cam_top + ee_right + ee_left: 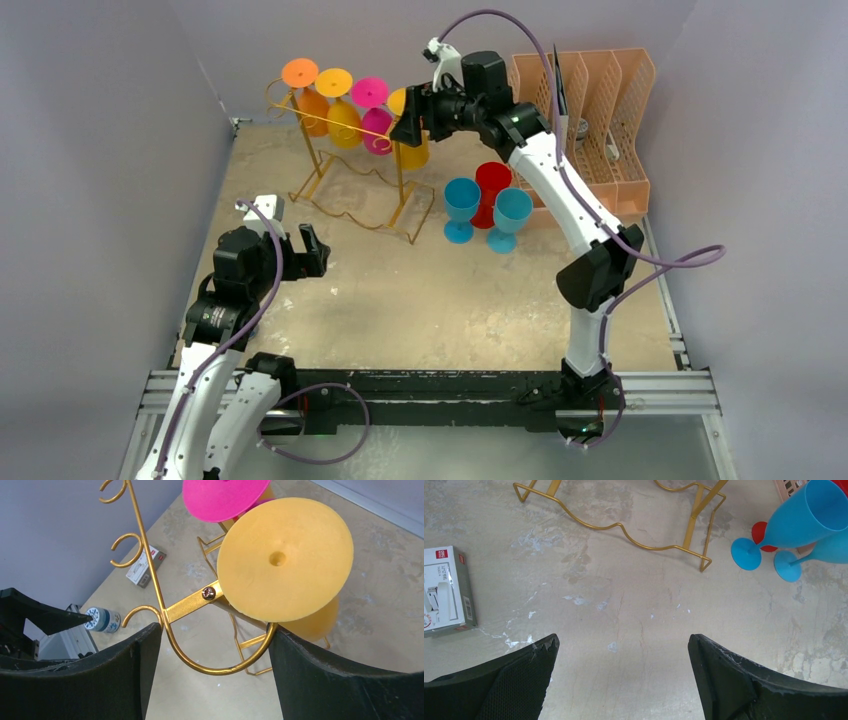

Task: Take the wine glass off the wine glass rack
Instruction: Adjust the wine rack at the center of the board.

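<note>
- The yellow wine glass (285, 560) hung upside down at the end of the wine glass rack (150, 580) nearest the right arm. Its round foot rested on top of the rail and its bowl hung below.
- The right gripper (214, 632) was raised to rail height with its fingers spread wide. They straddled the rack's end loop just under the foot and pinched nothing.
- I judged this to be the approach step: the gripper was lined up on the end glass, which had not yet been grasped.
- The next move would likely call for closing on the stem or bowl beneath the foot. The glass would then slide along the rail and out of the hook's open end without snagging the wire.
- The pink glass (222, 497) hung just beside it, so there was little clearance on that side.
- The left gripper (624, 640) hovered high over the bare table (634, 610), well apart from the rack, with its fingers fully spread and empty.
- In the wrist view the foot hid the stem.
- In the top view the gripper covered part of the glass.
- I could not tell whether the right finger touched the loop.
</note>
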`<state>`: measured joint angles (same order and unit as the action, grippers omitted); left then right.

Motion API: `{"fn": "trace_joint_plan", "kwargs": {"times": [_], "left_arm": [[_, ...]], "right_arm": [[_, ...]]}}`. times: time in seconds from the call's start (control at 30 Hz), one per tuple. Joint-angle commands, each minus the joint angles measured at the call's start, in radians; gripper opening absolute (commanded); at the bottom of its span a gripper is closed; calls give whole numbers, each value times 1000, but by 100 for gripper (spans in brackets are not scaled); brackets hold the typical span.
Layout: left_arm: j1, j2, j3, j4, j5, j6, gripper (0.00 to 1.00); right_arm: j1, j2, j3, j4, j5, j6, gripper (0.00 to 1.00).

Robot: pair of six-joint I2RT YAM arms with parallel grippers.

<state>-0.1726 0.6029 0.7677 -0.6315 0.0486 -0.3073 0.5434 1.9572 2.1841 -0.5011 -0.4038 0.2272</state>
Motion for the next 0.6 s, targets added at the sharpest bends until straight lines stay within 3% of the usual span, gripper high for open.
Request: {"fn": "trace_joint_plan", "kwargs": {"times": [0.0, 0.57], "left_arm": [[-2, 0, 35, 24, 12, -5, 100], [-2, 6, 34, 28, 11, -4, 100]], "right_arm": [[10, -65, -6, 24, 12, 37, 79], [34, -101, -37, 0, -8, 118, 80]]}}
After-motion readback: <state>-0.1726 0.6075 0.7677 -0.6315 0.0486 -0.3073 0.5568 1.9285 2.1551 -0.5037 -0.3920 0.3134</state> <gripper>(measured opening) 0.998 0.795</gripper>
